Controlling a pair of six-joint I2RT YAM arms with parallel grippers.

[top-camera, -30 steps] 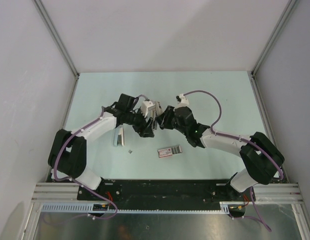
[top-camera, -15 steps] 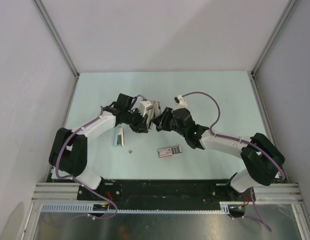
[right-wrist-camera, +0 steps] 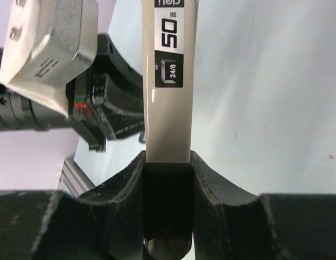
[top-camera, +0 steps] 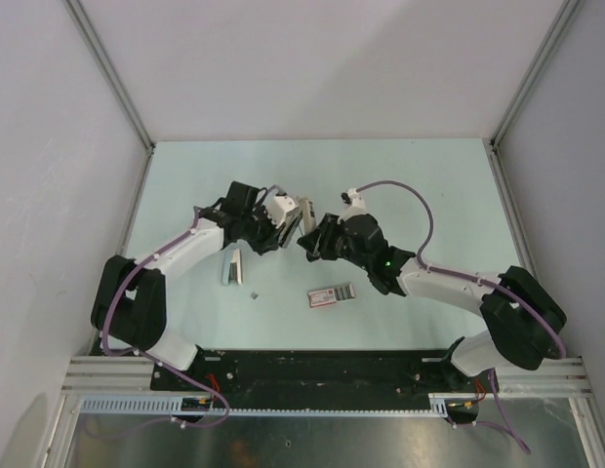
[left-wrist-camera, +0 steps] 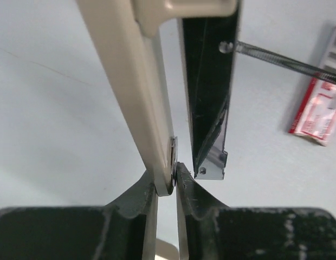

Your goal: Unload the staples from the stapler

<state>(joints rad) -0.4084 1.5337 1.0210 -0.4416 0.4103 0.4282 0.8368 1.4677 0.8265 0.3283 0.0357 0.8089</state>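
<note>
The stapler (top-camera: pixel 304 213) hangs above the table between both arms. In the left wrist view its cream body (left-wrist-camera: pixel 130 81) runs up from my left gripper (left-wrist-camera: pixel 167 181), which is shut on the body's rounded tip. The black top part (left-wrist-camera: pixel 208 81) is swung away from the body, with a thin spring rod (left-wrist-camera: pixel 282 59) showing. My right gripper (right-wrist-camera: pixel 167 162) is shut on the stapler's (right-wrist-camera: pixel 165 108) other end, its fingers (right-wrist-camera: pixel 214 179) on both sides. A light-blue and white object lies on the table to the left. Whether any staples sit inside the stapler is hidden.
A flat pink-and-grey box (top-camera: pixel 332 294) lies on the table in front of the grippers, seen also as the box (left-wrist-camera: pixel 320 108) at the right of the left wrist view. A tiny dark bit (top-camera: pixel 254 293) lies near the light-blue and white object. White walls enclose the table.
My left gripper has shut on the stapler's tip. The left gripper has shifted slightly away from the arm bases, the right one slightly towards them.
</note>
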